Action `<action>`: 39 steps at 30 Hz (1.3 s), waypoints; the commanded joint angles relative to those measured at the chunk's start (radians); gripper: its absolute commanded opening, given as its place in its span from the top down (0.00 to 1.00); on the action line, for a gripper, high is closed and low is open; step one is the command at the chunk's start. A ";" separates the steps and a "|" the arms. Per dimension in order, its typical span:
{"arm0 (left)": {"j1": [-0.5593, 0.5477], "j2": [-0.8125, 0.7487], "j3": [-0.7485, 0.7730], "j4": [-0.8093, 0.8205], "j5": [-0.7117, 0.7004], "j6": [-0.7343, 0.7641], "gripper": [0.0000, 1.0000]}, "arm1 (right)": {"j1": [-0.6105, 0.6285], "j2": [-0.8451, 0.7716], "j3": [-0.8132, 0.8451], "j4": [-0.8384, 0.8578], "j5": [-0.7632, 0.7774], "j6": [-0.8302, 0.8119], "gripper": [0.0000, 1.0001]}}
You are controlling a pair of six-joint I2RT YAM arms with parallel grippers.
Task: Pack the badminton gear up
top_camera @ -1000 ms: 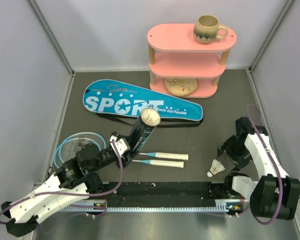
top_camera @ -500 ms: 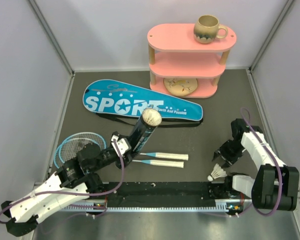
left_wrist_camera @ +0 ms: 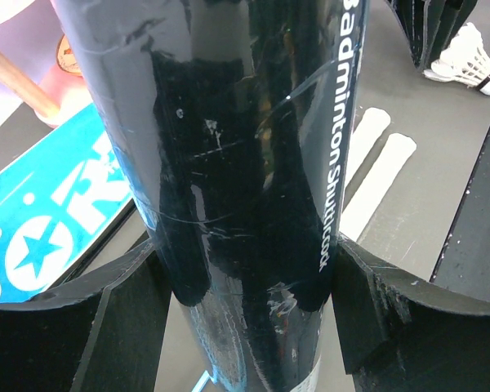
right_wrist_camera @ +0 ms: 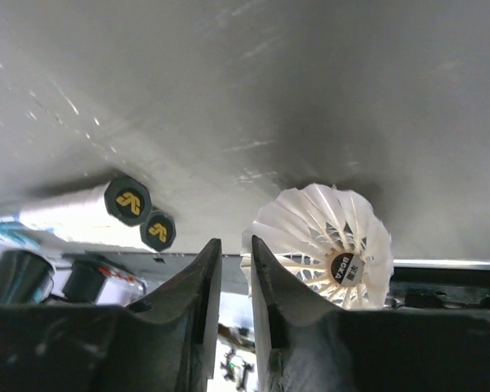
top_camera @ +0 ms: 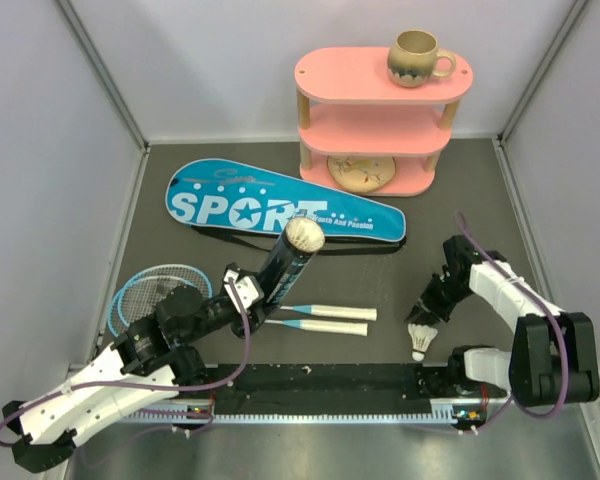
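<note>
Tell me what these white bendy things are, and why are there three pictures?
They are two robot arms bolted to a table. The big picture comes from a camera up above; the other two come from a small camera on each wrist. The left hand grips a long black tube with a shuttlecock at its top. The right hand has its fingers nearly together at the edge of another shuttlecock; I can't tell if it is pinching it. On the table lie two blue rackets and a blue cover marked SPORT. At the back stands a pink shelf with a mug on top.
</note>
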 commanded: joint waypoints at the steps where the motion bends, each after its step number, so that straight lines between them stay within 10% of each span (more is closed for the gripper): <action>1: 0.000 -0.006 0.044 0.099 0.014 0.001 1.00 | 0.069 0.060 0.016 0.068 -0.065 -0.019 0.85; 4: 0.000 -0.003 0.043 0.096 0.009 0.001 1.00 | 0.089 0.102 0.056 0.082 -0.094 -0.041 1.00; 16: 0.000 0.003 0.040 0.098 -0.001 -0.001 1.00 | 0.095 -0.029 0.290 0.024 0.020 -0.113 1.00; 20: 0.000 0.003 0.040 0.096 0.000 -0.002 1.00 | 0.095 -0.020 0.329 -0.086 0.195 -0.258 0.42; 26: 0.000 -0.004 0.046 0.095 0.017 0.001 1.00 | 0.217 0.048 0.344 -0.144 0.050 -0.439 0.36; 39: 0.000 -0.049 0.043 0.102 0.052 -0.014 1.00 | 0.445 0.293 0.266 -0.206 0.281 -0.277 0.49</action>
